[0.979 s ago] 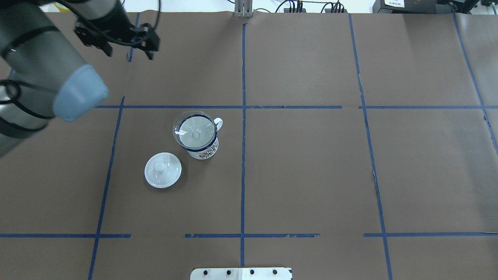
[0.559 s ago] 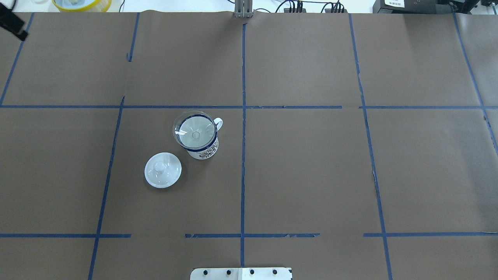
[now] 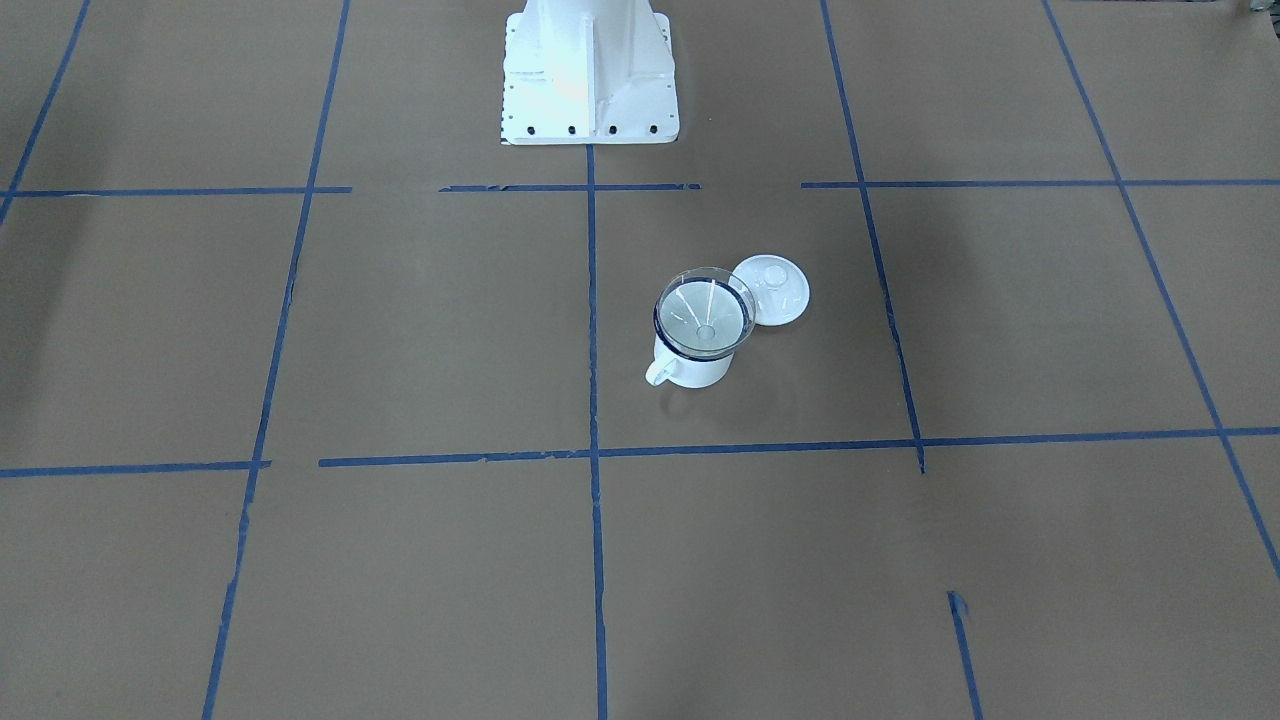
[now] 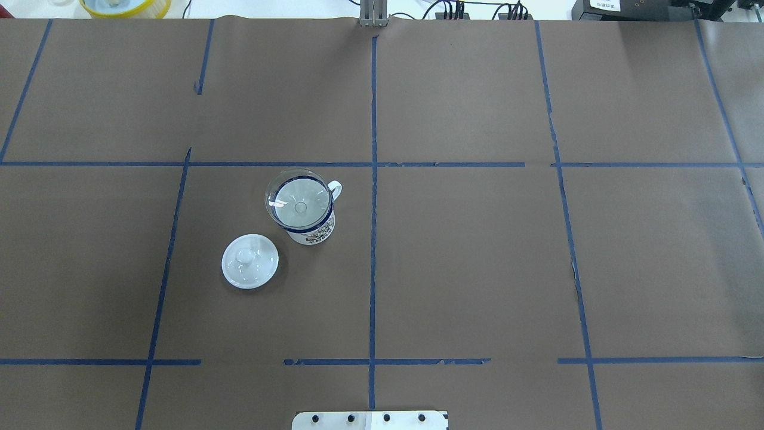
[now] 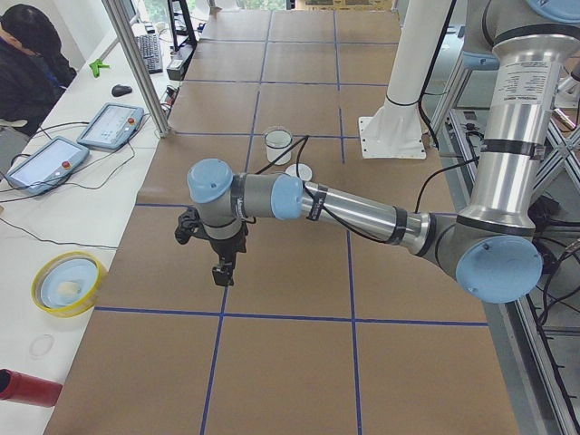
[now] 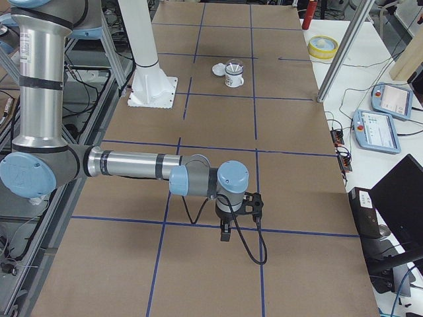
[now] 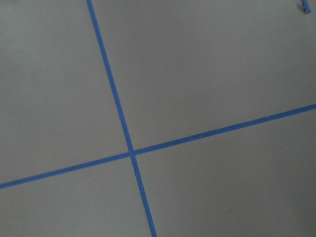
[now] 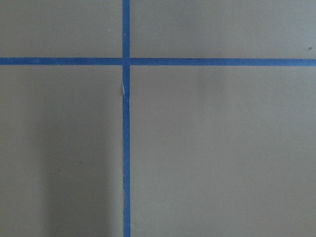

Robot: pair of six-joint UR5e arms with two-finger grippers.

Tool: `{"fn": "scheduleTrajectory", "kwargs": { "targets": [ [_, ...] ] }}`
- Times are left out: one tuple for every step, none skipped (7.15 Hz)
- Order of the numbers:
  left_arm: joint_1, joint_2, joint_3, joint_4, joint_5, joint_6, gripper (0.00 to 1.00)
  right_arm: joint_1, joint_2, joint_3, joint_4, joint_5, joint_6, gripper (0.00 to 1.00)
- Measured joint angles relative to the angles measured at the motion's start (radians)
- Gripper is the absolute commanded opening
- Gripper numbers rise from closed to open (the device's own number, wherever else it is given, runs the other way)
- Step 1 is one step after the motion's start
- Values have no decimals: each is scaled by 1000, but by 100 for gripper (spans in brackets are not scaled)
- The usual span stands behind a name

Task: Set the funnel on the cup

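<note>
The clear funnel (image 4: 298, 206) sits upright in the mouth of the white, blue-rimmed cup (image 4: 313, 233), left of the table's centre line. Both also show in the front-facing view, the funnel (image 3: 703, 318) on the cup (image 3: 688, 372), with nothing touching them. Neither gripper shows in the overhead or front-facing views. The left gripper (image 5: 220, 270) hangs over bare paper far from the cup, in the exterior left view only. The right gripper (image 6: 225, 234) hangs over a tape line, in the exterior right view only. Both are open. Both wrist views show only paper and tape.
A round white knobbed lid (image 4: 250, 261) lies flat beside the cup, on its near left. A white post's foot plate stands at the table's near edge. A yellow bowl (image 4: 125, 6) sits past the far left corner. Brown paper with blue tape lines covers the table.
The left arm and gripper have swung out of the overhead view to the left. The funnel, cup and lid have not moved.
</note>
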Motion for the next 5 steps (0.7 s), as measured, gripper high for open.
{"fn": "scheduleTrajectory", "kwargs": {
  "targets": [
    [-2,38,8,-19,-2,1,100,0,0,0,0,0,0,100],
    [-2,59,15,-32,-2,-2,100,0,0,0,0,0,0,100],
    [-1,67,29,-35,-2,-3,100,0,0,0,0,0,0,100],
    [-1,70,42,-39,-2,-2,100,0,0,0,0,0,0,100],
    [0,68,47,-42,0,0,100,0,0,0,0,0,0,100]
  ]
}}
